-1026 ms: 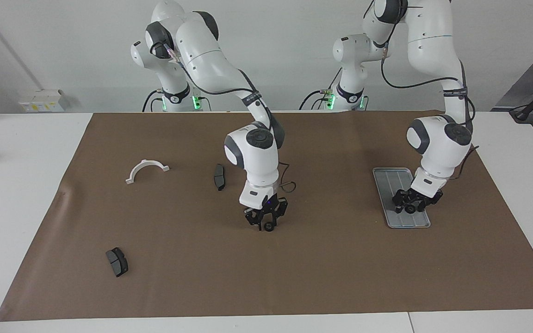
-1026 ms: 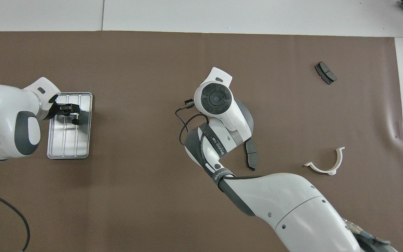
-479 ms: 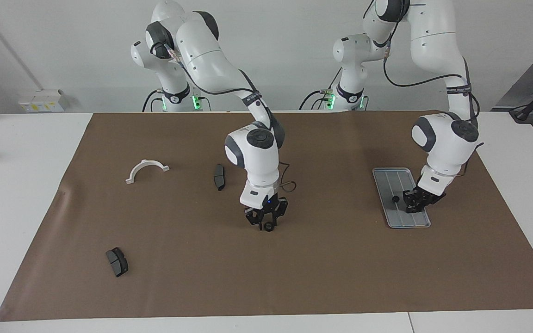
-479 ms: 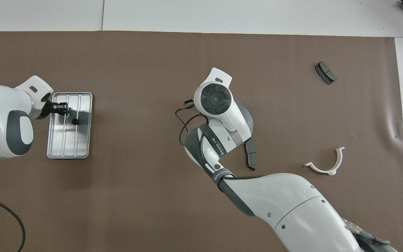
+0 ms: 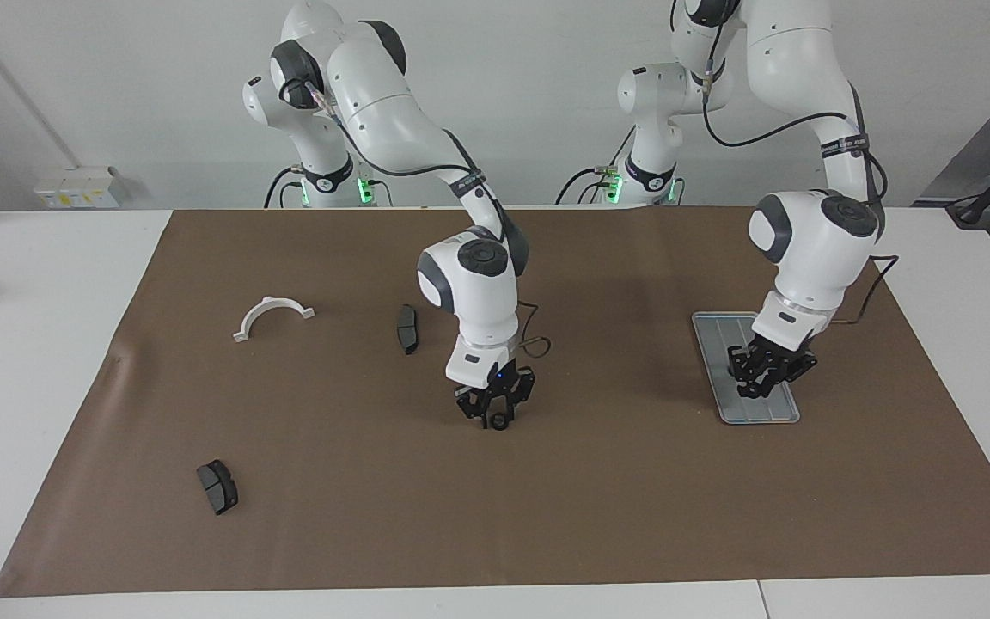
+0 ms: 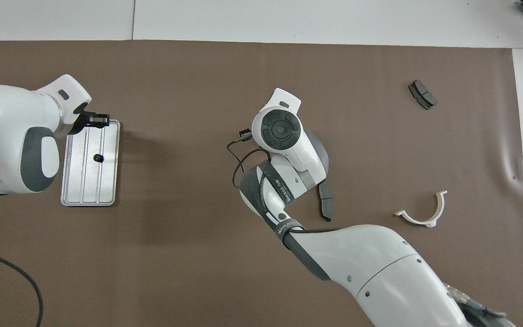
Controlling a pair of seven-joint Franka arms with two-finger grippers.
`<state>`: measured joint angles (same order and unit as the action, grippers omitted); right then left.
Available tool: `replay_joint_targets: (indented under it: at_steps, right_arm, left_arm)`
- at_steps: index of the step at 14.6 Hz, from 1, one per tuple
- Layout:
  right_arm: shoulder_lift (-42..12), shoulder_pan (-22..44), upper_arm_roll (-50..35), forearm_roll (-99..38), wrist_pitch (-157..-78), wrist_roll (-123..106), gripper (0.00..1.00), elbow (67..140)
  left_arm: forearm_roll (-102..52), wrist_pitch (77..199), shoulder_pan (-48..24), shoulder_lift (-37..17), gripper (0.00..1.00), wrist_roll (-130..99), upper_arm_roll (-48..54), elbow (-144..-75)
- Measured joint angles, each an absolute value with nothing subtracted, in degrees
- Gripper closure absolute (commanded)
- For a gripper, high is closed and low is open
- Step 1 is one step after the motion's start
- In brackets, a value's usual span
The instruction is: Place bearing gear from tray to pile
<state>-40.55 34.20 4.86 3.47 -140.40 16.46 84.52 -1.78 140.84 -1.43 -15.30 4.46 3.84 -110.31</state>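
The light-grey tray (image 5: pixel 718 331) lies toward the left arm's end of the mat; it also shows in the overhead view (image 6: pixel 107 190). One small black bearing gear (image 6: pixel 98 158) lies on it. My left gripper (image 5: pixel 757 387) hangs over the tray and hides that gear in the facing view. My right gripper (image 5: pixel 495 417) is low over the middle of the mat, half open around another small black bearing gear (image 5: pixel 500 421). The pile is a white bracket (image 5: pixel 274 302) and two dark brake pads (image 5: pixel 407 328) (image 5: pixel 217 487), toward the right arm's end.
A brown mat (image 5: pixel 615 499) covers the table. In the overhead view the right arm's hand (image 6: pixel 279 129) covers its gripper and the gear between its fingers. A black cable (image 6: pixel 16 277) lies by the left arm.
My left arm has lifted and its gripper has shifted over the tray. The gear on the tray has stayed put. My right arm has not moved.
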Motion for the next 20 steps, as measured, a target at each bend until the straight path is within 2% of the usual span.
replay_joint_targets:
  at_steps: [1, 2, 7, 11, 13, 15, 18, 20]
  right_arm:
    - [-40.55, 34.22, 4.86, 3.47, -140.54, 16.25, 0.85, 84.56]
    - [-40.55, 34.22, 4.86, 3.47, -140.56, 15.58, 1.00, 84.60]
    - [-40.52, 34.25, 4.85, 3.47, -140.61, 14.41, 1.00, 84.61]
    - [-39.58, 33.87, 5.45, 3.47, -139.37, 14.40, 1.00, 84.36]
    - [-36.55, 31.49, 6.08, 3.47, -135.62, 13.95, 1.00, 84.46]
    - [-31.28, 26.86, 6.12, 3.40, -131.50, 10.03, 1.00, 86.32]
    - [-22.64, 20.03, 6.13, 3.36, -129.71, 3.14, 1.00, 95.49]
    - [-19.02, 16.07, 6.10, 3.35, -129.80, -0.65, 1.00, 102.41]
  left_arm:
    - [-1.78, 140.84, -2.90, -15.34, 1.00, 4.17, 3.86, -109.58]
    - [-1.78, 140.89, -4.21, -15.45, 1.00, 3.83, 3.87, -108.87]
    - [-1.78, 141.30, -8.95, -17.20, 1.00, -4.03, 3.93, -104.69]
    - [-1.78, 146.17, -13.77, -20.16, 1.00, -12.18, 4.00, -102.81]
    - [-1.79, 146.94, -16.28, -22.08, 1.00, -16.95, 4.02, -101.16]
    - [-1.79, 147.19, -18.91, -24.20, 1.00, -22.53, 4.04, -98.99]
    - [-1.79, 150.11, -22.44, -27.17, 1.00, -30.20, 4.05, -96.36]
    - [-1.79, 151.67, -25.34, -28.70, 1.00, -33.58, 4.05, -95.56]
